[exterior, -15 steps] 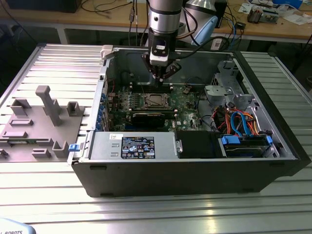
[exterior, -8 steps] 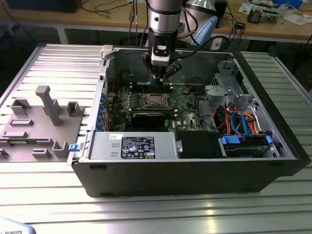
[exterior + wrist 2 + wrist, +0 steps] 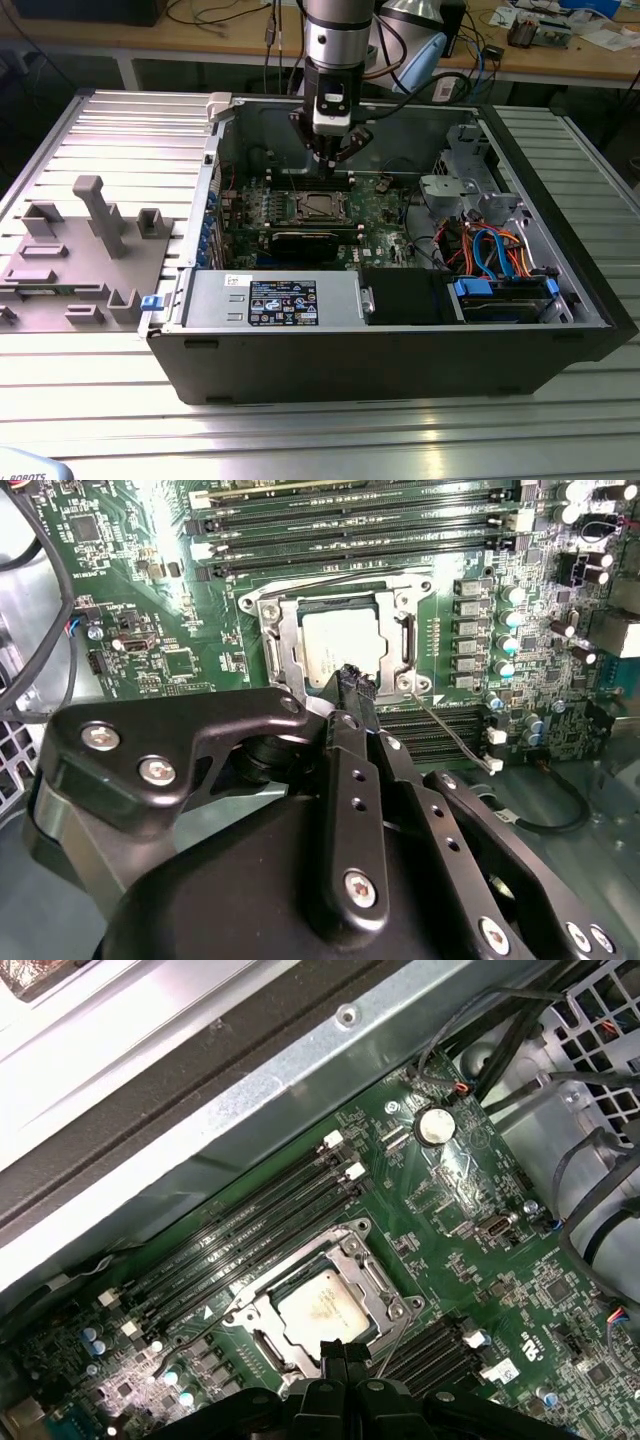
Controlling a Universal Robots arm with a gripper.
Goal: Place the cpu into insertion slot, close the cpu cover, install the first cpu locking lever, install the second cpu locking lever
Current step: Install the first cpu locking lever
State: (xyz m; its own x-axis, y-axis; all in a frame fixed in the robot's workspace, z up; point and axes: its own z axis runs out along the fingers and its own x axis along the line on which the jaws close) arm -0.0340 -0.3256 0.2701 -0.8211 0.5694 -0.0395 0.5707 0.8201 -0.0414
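Observation:
The cpu (image 3: 338, 648) lies in the insertion slot (image 3: 314, 206), its silvery top showing in both wrist views (image 3: 320, 1306). The cpu cover (image 3: 285, 640) lies down around it as a metal frame (image 3: 352, 1260). One thin wire lever (image 3: 330, 581) runs along a socket edge. A second lever (image 3: 450, 730) angles away from the socket's corner. My gripper (image 3: 355, 683) hovers just above the socket's edge, fingers pressed together and holding nothing. It shows above the board in the exterior view (image 3: 335, 158) and in the first wrist view (image 3: 346, 1352).
The green motherboard (image 3: 480, 1260) sits inside an open black computer case (image 3: 400, 350). Long memory slots (image 3: 360, 525) flank the socket. Coloured cables and drive bays (image 3: 495, 255) fill the exterior view's right. A grey fixture (image 3: 90, 240) stands outside the case.

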